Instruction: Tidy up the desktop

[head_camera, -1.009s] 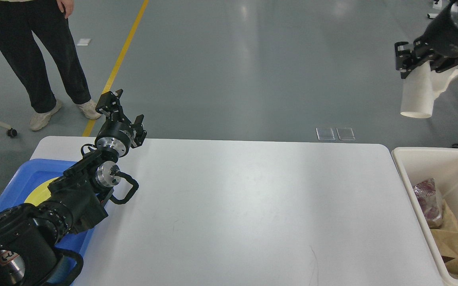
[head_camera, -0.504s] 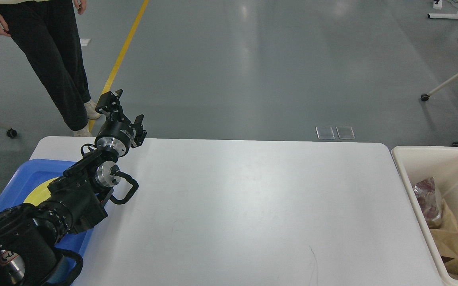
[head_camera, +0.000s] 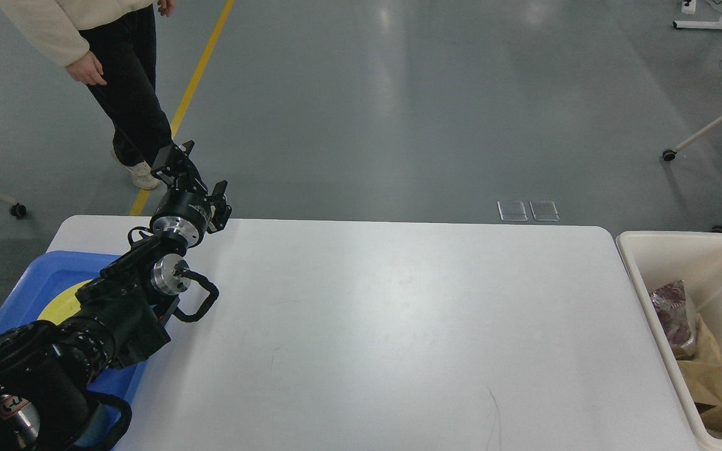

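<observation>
The white desktop (head_camera: 398, 326) fills the middle of the view. At its left end sits a blue tray (head_camera: 29, 288), with the left gripper (head_camera: 195, 169) raised above the far-left edge, 2 fingers spread, holding nothing. A cream bin (head_camera: 662, 247) stands just right of it.

The worktop (head_camera: 398, 332) in front of me is a large, smooth white rectangle with rounded corners, lying flat and filling the lower middle of my view. Its surface shines faintly under the light and bears a few thin dark scratches near my edge.
</observation>
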